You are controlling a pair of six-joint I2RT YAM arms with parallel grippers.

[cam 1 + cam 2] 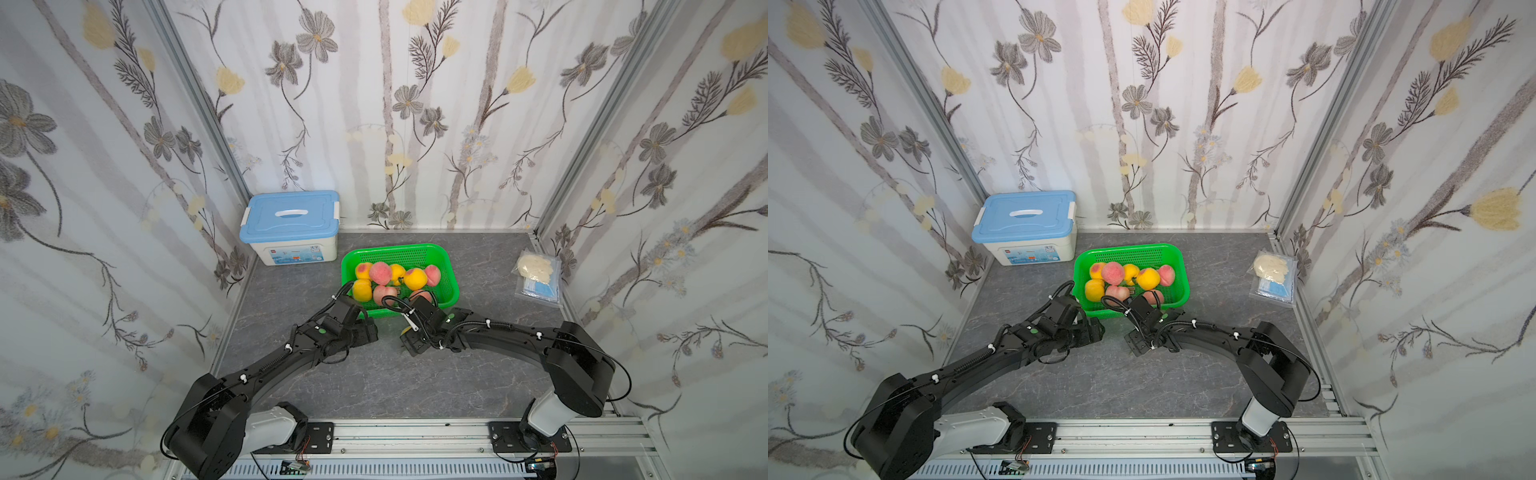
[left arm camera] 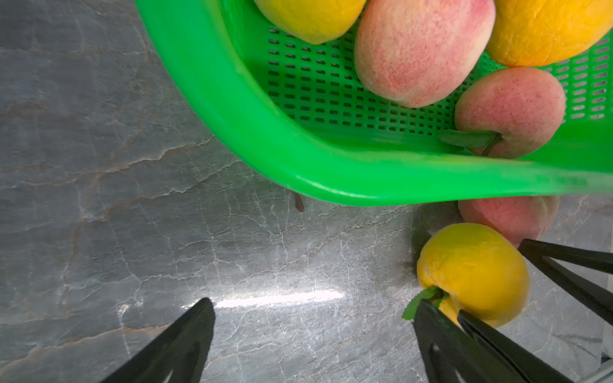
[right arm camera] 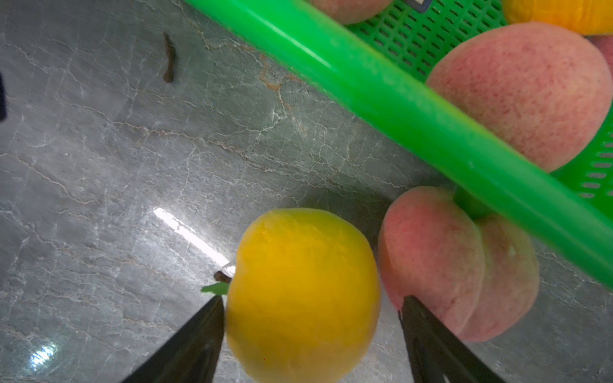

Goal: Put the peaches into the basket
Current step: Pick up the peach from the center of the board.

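The green basket [image 1: 399,249] [image 1: 1129,249] holds several pink and yellow peaches [image 1: 380,273]. Two peaches lie on the table at its near wall. One is a yellow peach [image 3: 302,291] [image 2: 471,272] [image 1: 405,331]. The other is a pink peach [image 3: 447,258] [image 2: 504,215], partly under the rim. My right gripper [image 3: 311,298] [image 1: 409,340] is open around the yellow peach. One finger touches the peach and a small gap shows at the other. My left gripper [image 2: 313,301] [image 1: 365,332] hangs open over bare table, left of that peach, with nothing between its fingers.
A white storage box with a blue lid [image 1: 291,224] stands at the back left. A clear bag of gloves and masks [image 1: 536,274] lies at the right wall. A small brown stem [image 3: 169,59] [image 2: 299,203] lies on the table near the basket.
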